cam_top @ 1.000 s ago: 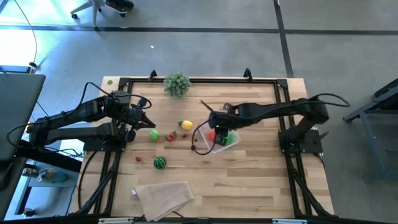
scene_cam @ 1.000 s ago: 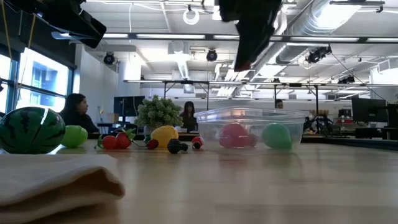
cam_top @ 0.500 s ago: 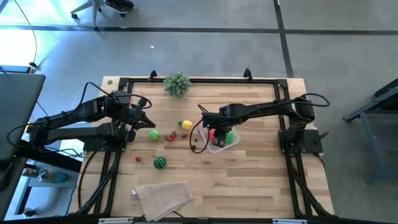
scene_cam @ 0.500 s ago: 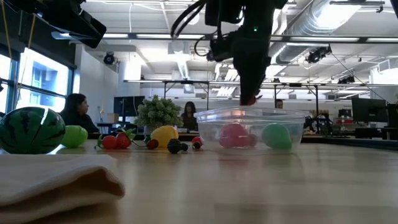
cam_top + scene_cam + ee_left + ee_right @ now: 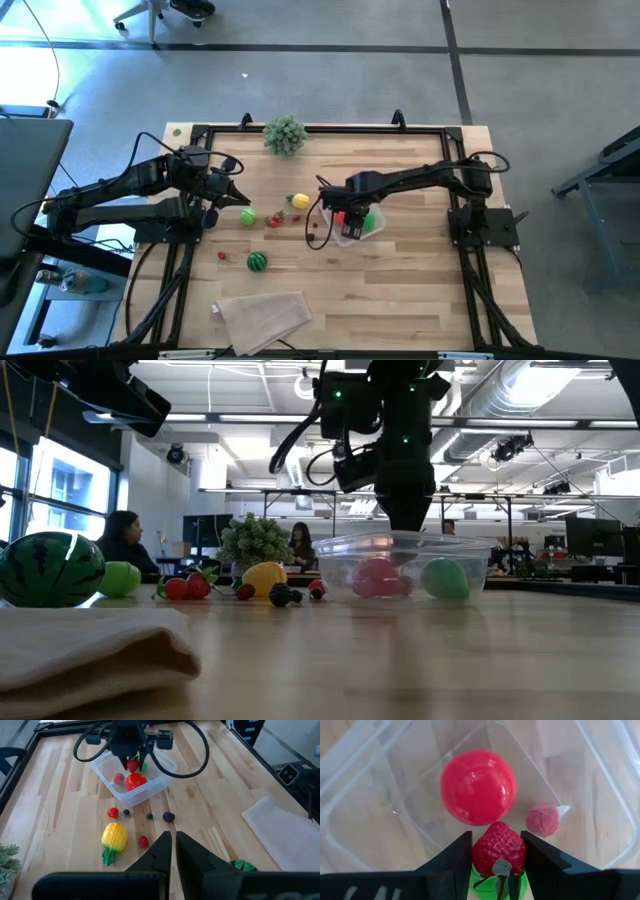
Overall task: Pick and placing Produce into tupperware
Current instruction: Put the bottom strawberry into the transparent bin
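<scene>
A: Right gripper [image 5: 498, 851] — position, state?

B: Over the tupperware [image 5: 362, 228], near table centre, slightly toward 3 o'clock in the high view. Fingers part-way closed, clamped on a red strawberry [image 5: 498, 851]. Berry sits between the two dark fingers, leafy cap toward the wrist. In the low view the gripper [image 5: 405, 525] hangs right at the container's rim [image 5: 404, 541].

A: Contents of the tub?

B: A large red ball [image 5: 478, 787], a small pink piece [image 5: 543, 819], and something green [image 5: 444, 578] showing under the berry in the right wrist view. The berry is just beside the red ball; cannot tell whether they touch.

A: Left gripper?

B: Parked at about 9 o'clock on the table [image 5: 400, 300], raised, fingers [image 5: 191, 854] pressed together, holding nothing.

A: Loose produce?

B: All toward 9 o'clock of the tub. Yellow corn-like piece [image 5: 114, 836] with green leaves, small red pieces [image 5: 113, 812] and dark berries [image 5: 169, 816] between it and the tub. Green ball [image 5: 248, 216] farther out. Striped watermelon [image 5: 257, 261] toward 7 o'clock, a small red piece [image 5: 222, 255] just beside it.

A: Other items?

B: Beige cloth [image 5: 262, 314] at the 6 o'clock edge, bushy plant [image 5: 285, 134] at 12 o'clock.
</scene>
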